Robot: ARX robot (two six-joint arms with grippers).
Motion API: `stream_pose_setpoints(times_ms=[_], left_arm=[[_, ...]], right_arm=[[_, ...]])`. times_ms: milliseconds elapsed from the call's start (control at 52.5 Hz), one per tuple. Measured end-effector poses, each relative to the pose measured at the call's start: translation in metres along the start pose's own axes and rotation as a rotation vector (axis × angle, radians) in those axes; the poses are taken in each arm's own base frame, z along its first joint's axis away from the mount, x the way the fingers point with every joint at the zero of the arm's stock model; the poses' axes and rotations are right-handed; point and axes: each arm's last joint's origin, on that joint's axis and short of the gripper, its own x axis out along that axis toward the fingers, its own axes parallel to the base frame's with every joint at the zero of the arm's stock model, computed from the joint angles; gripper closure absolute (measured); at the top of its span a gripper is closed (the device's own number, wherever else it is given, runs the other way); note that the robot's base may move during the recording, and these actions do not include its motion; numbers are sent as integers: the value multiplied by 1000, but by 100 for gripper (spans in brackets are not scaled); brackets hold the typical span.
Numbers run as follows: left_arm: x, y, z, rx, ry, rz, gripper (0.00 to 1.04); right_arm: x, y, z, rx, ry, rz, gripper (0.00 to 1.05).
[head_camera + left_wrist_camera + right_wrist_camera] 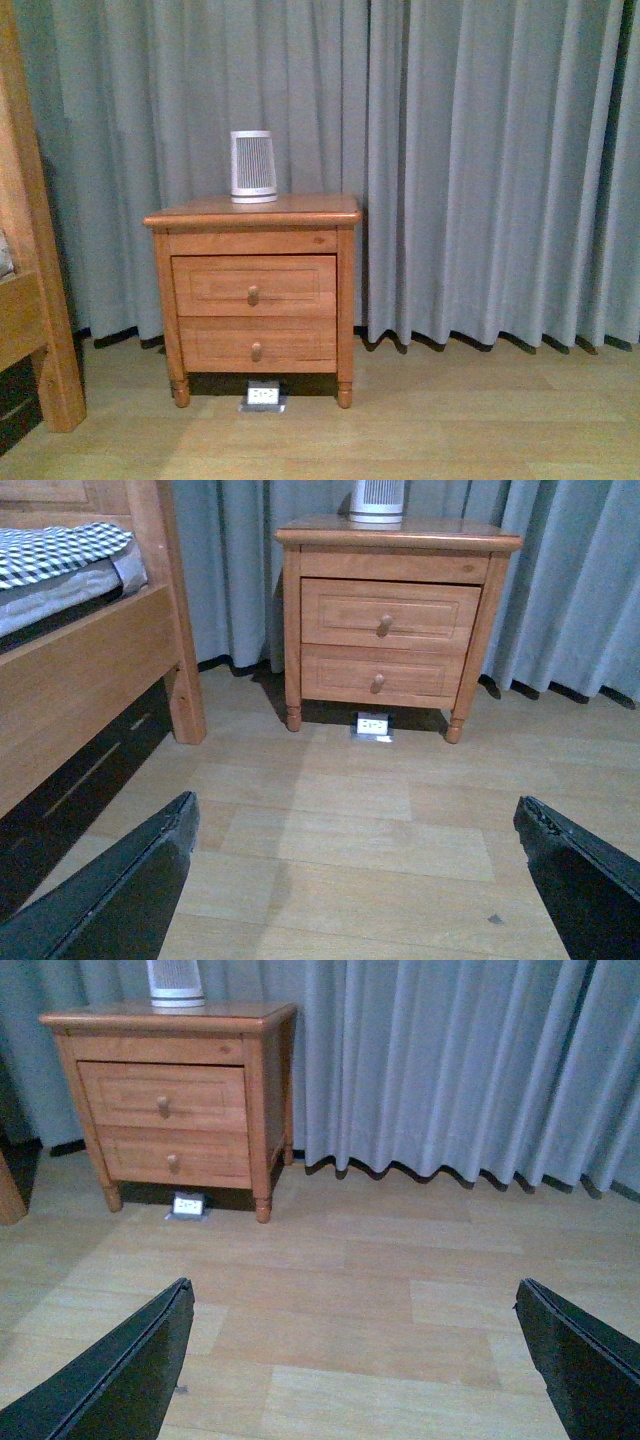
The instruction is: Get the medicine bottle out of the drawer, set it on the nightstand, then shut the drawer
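Open floor (400, 430) before the nightstand (310, 207); bed frame (40, 300) beside it, ribbed device (253, 166) on its top, curtain (480, 170) behind.

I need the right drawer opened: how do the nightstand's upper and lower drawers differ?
The upper drawer is taller than the lower drawer. The upper drawer sits right under the nightstand top, the lower drawer just above the feet. Both look shut, same wood, one round knob each.

Long grey curtains (480, 170) hang down to a pale wood floor (450, 430). A wooden bed (30, 300) with a checked blanket (55, 552) stands on the left.
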Motion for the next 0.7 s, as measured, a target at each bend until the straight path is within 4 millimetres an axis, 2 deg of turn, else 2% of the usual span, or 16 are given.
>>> stream_pose_setpoints(times_ms=[704], left_arm=[[0,0,0,0,0,0,7]], right_arm=[[0,0,0,0,0,0,7]])
